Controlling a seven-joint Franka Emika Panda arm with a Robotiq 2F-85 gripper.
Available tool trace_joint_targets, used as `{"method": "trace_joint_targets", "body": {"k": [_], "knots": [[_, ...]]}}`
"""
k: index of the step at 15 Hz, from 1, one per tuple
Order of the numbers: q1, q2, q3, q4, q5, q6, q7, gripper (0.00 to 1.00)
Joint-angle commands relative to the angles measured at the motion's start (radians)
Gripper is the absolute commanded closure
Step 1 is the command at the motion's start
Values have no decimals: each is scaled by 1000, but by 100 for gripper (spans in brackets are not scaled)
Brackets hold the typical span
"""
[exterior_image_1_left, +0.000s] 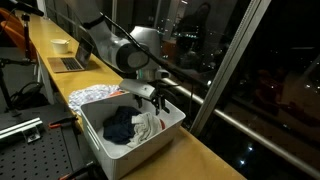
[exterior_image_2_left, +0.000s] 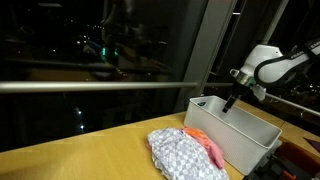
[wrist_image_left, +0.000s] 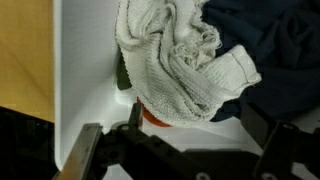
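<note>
A wooden counter (exterior_image_1_left: 200, 155) runs along a dark night window (exterior_image_2_left: 100, 60). A crumpled white towel (wrist_image_left: 180, 55) lies straight under the gripper (exterior_image_1_left: 155, 100), near the corner of a white bin (exterior_image_1_left: 110, 160). The gripper hangs just above it with its fingers (wrist_image_left: 88, 150) spread wide and nothing between them.

The arm (exterior_image_1_left: 125, 50) reaches out over the counter and bends down at the wrist, so the gripper points into the bin with its fingers below the rim. In an exterior view the gripper (exterior_image_2_left: 232, 103) sits low by the bin's far wall.

Beside the towel, off to one side of the fingers, lies a dark blue cloth (wrist_image_left: 270, 50). A bit of something orange (wrist_image_left: 155, 118) peeks from under the towel; most of it is covered, and I cannot tell what it is.

Outside the bin, on the counter, a checked cloth (exterior_image_2_left: 180, 150) lies bunched with a pink cloth (exterior_image_2_left: 208, 145) touching it. Far behind the arm stands a laptop (exterior_image_1_left: 70, 62).
</note>
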Motion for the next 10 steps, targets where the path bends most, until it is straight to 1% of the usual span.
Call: {"method": "trace_joint_targets", "body": {"k": [1,5,10], "knots": [[-31,165,33,152,49,-13,-42,0],[-42,301,34,232,48,-18,-40,0],[-30,387,28,246,34,-17,-16,0]]}}
